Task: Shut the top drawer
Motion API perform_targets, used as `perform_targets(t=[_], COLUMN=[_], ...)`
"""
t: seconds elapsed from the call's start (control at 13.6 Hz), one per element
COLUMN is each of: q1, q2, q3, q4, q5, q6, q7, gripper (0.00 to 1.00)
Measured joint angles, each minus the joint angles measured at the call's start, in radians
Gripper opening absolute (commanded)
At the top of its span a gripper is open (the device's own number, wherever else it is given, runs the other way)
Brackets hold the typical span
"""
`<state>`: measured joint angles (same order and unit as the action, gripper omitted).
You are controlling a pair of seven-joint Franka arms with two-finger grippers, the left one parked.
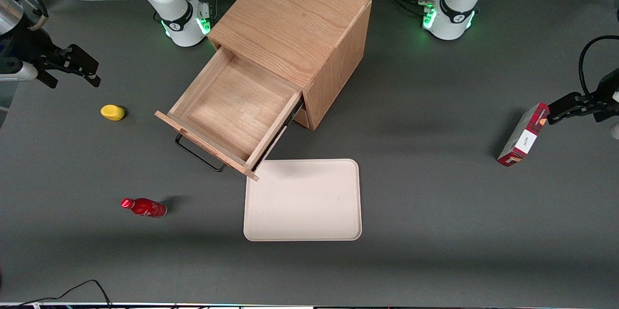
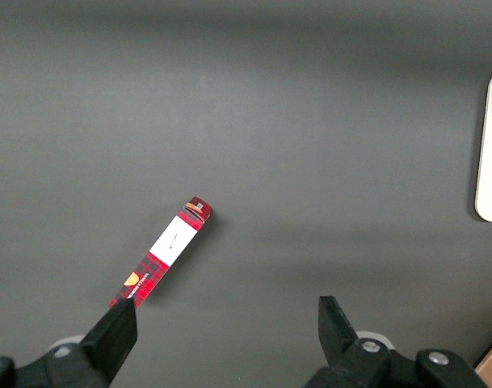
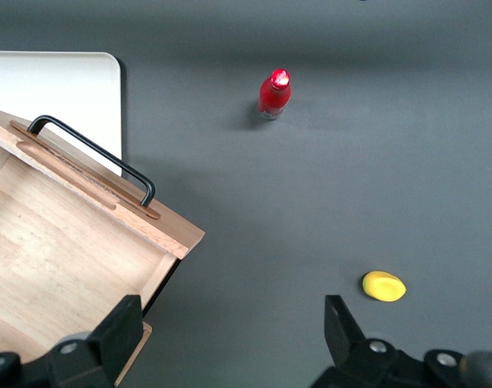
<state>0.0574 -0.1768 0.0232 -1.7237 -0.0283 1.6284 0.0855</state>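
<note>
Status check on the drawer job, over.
Gripper open, above the table, apart from the cabinet. Top drawer pulled fully out, empty, handle untouched. Nothing blocking it; tray lies just nearer the camera.

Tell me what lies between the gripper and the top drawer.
In the front view the yellow object sits on the table between the open gripper and the top drawer.

Pretty clearly a robotics lab setup: two white arm bases (image 1: 186, 21) with green status lights are bolted onto a plain grey worktop (image 1: 435, 212), cables trailing off them. The stuff on it looks like test props, not a lived-in room: an oak cabinet (image 1: 300, 23), a beige tray (image 1: 303, 199), a red bottle (image 1: 144, 207), a yellow lump (image 1: 112, 112) and a plaid box (image 1: 523, 135). The right arm's pincer (image 1: 72, 74) hangs over the worktop at the working arm's end.
</note>
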Motion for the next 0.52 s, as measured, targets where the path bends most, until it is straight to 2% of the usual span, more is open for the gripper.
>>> perform_targets(t=[0.52], q1=[0.0], q2=[0.001], q3=[0.002], q4=[0.008], q5=[0.0], q6=[-0.017], q7=[0.0], gripper=[1.0])
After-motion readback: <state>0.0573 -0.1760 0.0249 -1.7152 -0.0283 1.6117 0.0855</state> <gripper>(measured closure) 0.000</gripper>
